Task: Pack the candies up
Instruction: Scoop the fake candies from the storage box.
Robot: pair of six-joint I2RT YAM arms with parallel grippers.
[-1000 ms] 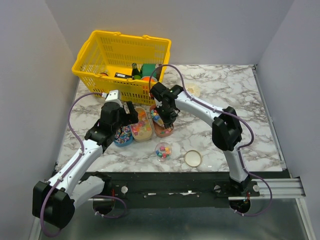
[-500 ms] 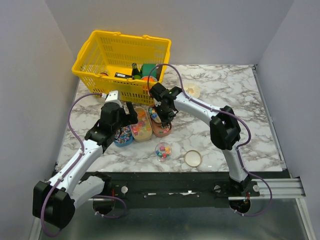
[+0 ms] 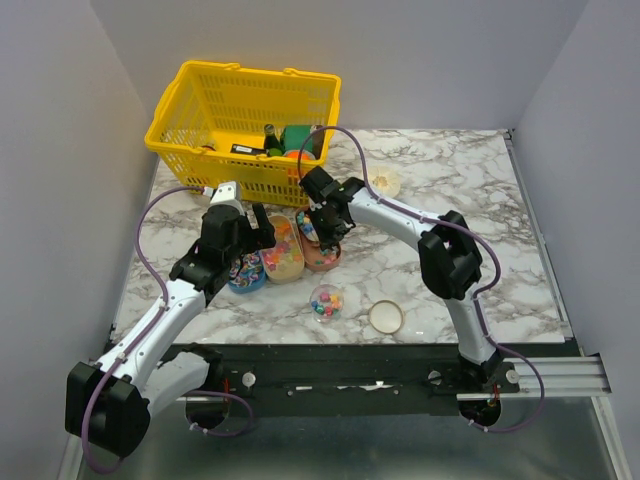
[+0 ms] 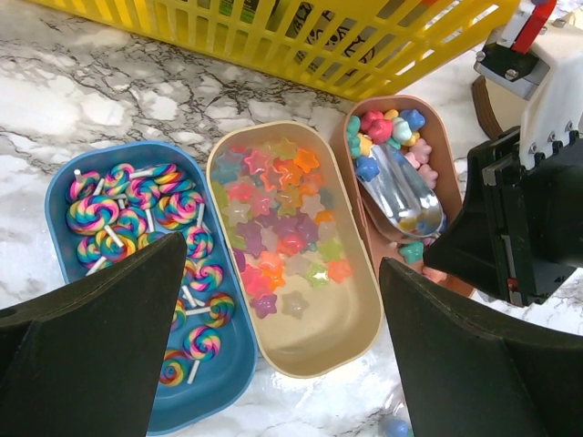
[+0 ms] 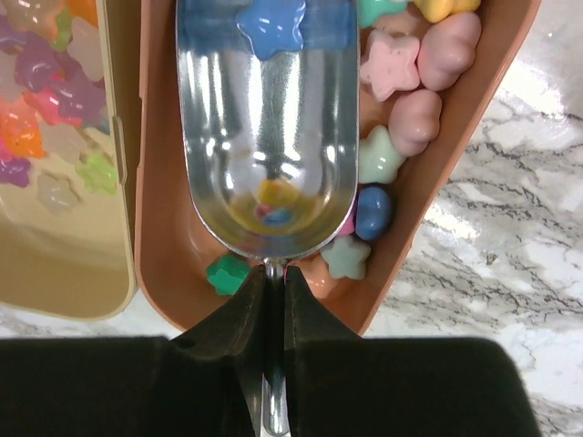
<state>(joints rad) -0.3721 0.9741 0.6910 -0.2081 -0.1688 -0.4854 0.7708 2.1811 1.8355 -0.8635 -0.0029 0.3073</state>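
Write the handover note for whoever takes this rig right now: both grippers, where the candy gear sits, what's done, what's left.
Left gripper: jaws wide open and empty, hovering over the blue oval tray of swirl lollipops and the beige oval tray of star sweets.
Right gripper: shut on the handle of the shiny metal scoop, which lies in the brown oval tray among mixed candies. One blue star sits at its mouth.
Done: the small clear round tub at the front holds a few sweets. Its round lid lies beside it.
Left: probably scoop more, tip into the tub, fit the lid.
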